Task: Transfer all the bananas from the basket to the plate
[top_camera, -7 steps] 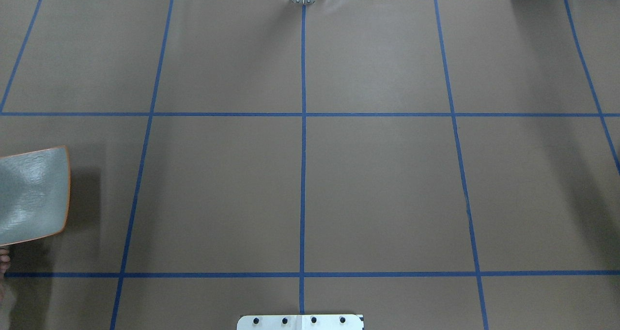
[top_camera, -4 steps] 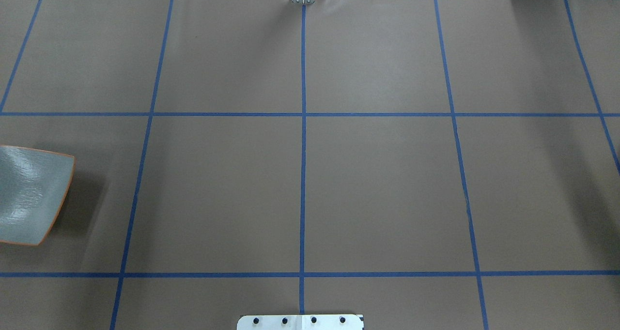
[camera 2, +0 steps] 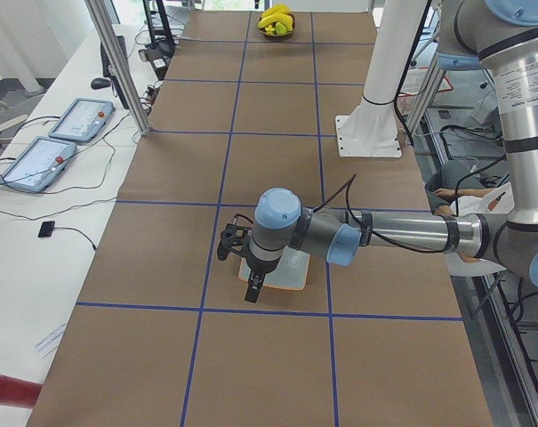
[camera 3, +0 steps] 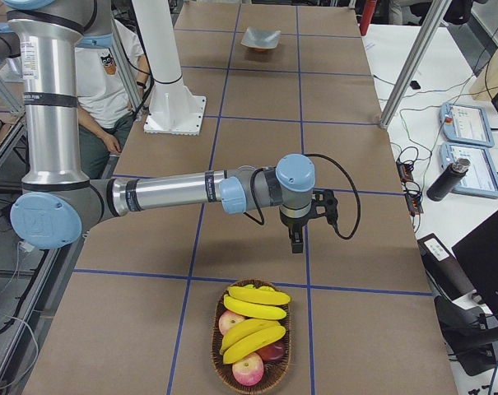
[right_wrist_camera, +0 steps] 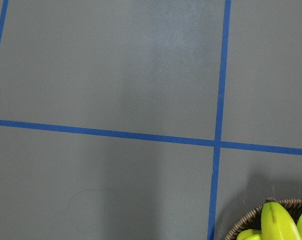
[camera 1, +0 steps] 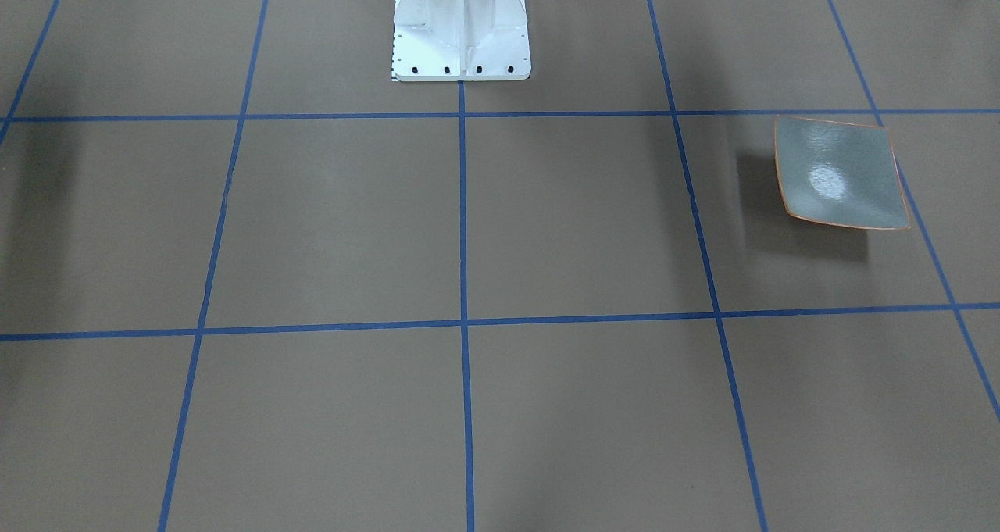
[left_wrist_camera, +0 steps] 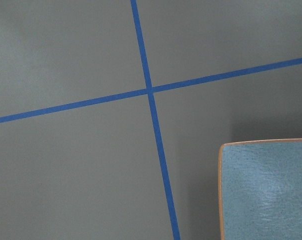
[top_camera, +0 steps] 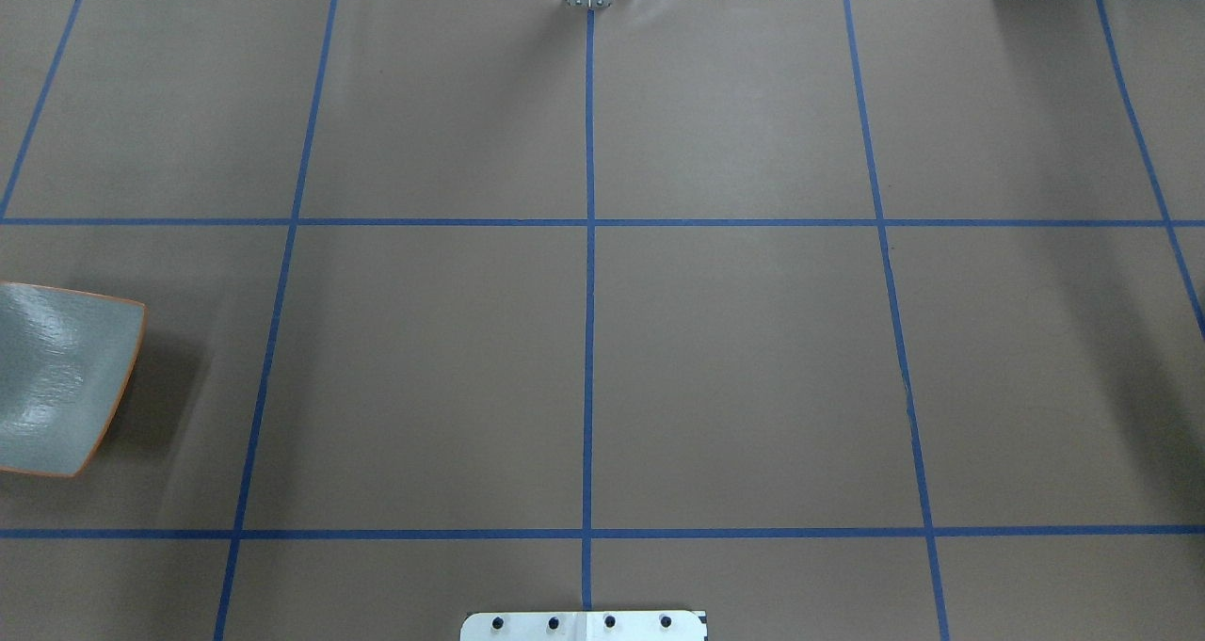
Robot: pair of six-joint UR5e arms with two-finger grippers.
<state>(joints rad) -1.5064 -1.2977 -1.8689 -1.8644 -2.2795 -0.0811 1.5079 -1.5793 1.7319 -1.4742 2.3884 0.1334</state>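
Several yellow bananas point(camera 3: 253, 317) lie in a wicker basket point(camera 3: 218, 360) at the table's right end. They also show far off in the exterior left view point(camera 2: 276, 20), and one tip shows in the right wrist view point(right_wrist_camera: 278, 222). The grey-green plate point(top_camera: 56, 377) with an orange rim is empty at the left end. It also shows in the front-facing view point(camera 1: 840, 173) and the left wrist view point(left_wrist_camera: 268, 190). My left gripper point(camera 2: 253, 289) hangs over the plate point(camera 2: 295, 271). My right gripper point(camera 3: 296, 240) hangs above the table, short of the basket. Both are open.
Red apples point(camera 3: 247, 368) lie under the bananas. The white robot base point(camera 1: 461, 24) stands at mid table. A person point(camera 3: 100, 74) sits behind it. Tablets point(camera 2: 37, 160) and a bottle point(camera 3: 446, 179) are on the side bench.
The plate turned and shifted at the left edge a second ago, then stayed still. A hand seen by its lower corner is gone.
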